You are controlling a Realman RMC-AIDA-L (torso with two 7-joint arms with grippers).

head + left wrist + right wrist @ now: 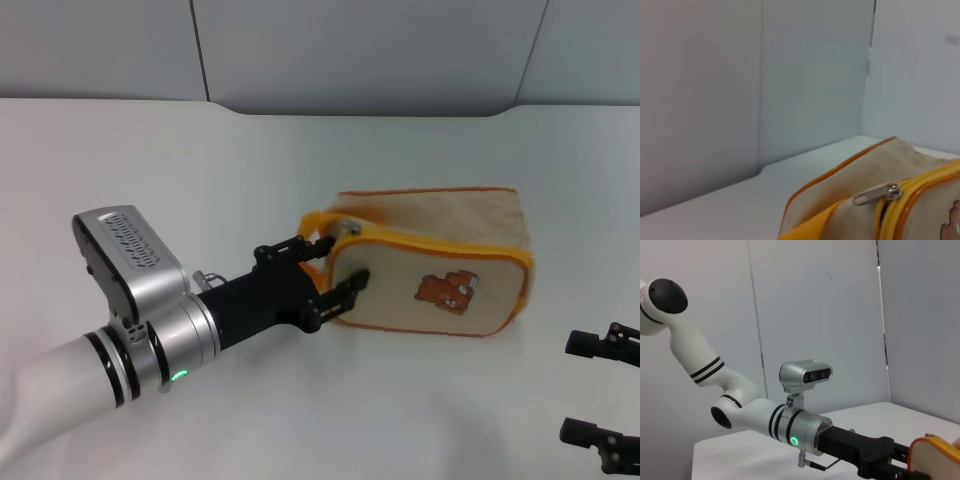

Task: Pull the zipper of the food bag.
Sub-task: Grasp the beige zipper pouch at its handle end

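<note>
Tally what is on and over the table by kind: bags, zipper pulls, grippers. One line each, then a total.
Bags: 1, the food bag, beige with orange trim, lying on the white table.
Zipper pulls: 1, the silvery tab of the zipper.
Grippers: 2, the left gripper open at the bag's strap end, the right gripper open, apart at the table's near right.
Total: 4.

The white table (300, 160) stretched out flat before me, and its far edge curved where it met the wall. Behind it stood grey wall panels (370, 50), split by thin dark vertical seams. From my wrists I saw those same pale panels rising over the tabletop, with one seam running down to a corner where two of them met.
</note>
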